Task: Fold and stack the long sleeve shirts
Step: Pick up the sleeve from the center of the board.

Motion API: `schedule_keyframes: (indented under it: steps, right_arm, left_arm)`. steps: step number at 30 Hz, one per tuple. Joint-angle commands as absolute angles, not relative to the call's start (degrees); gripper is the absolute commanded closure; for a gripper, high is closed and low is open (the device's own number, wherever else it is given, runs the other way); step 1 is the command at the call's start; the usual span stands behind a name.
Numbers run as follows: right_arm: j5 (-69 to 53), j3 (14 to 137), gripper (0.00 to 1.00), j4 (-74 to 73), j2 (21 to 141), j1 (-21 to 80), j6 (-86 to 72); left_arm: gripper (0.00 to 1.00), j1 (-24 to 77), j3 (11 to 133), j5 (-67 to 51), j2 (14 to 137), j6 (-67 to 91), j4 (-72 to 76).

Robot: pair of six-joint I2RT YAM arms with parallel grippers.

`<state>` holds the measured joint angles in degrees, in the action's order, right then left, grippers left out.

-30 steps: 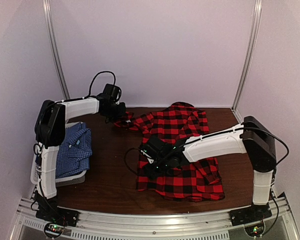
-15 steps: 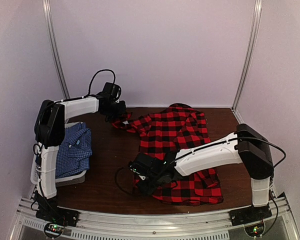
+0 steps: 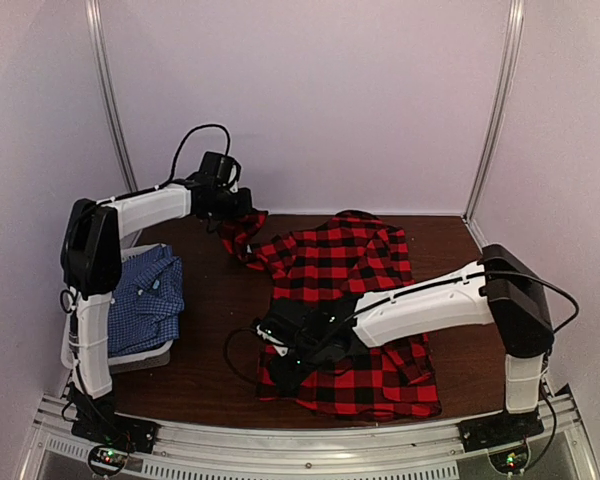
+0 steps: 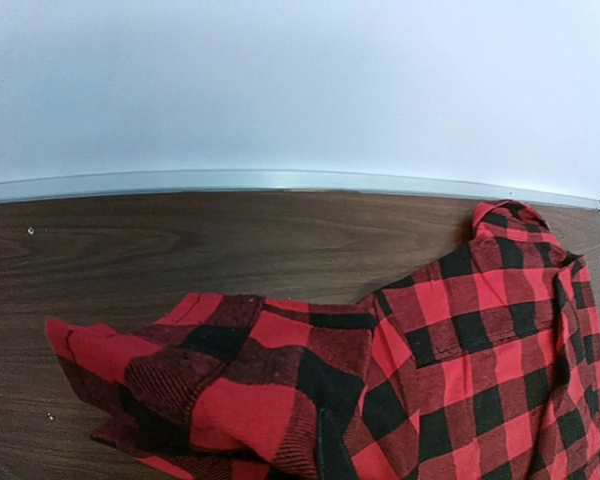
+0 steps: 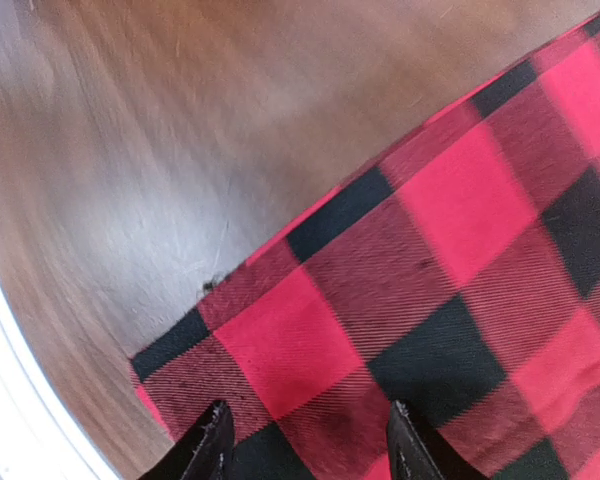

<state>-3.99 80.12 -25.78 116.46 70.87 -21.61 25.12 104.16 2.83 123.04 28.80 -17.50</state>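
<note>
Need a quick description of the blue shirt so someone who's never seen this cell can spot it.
Start at the dark wooden table and go to its left edge, beside the left arm. There a folded blue-and-white check shirt sits on a pale grey basket. It's the only blue garment; the red-and-black plaid shirt lies spread mid-table.
</note>
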Motion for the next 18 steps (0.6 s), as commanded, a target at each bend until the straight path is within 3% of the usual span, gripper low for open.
schedule_keyframes:
  steps: [1,10,18]
  right_arm:
    - [-0.4,78.6,0.45,-22.6,105.7,66.3,-24.4]
    - [1.3,67.3,0.41,-10.3,89.9,54.2,-26.6]
    - [0.1,61.9,0.39,-5.5,83.9,47.6,-26.3]
  left_arm:
    - [1.00,25.5,104.6,-3.1,117.2,28.4,-12.8]
    - [1.00,28.6,97.3,-16.8,109.4,27.7,-5.2]
    - [1.00,32.3,89.9,-27.3,103.7,27.1,0.8]
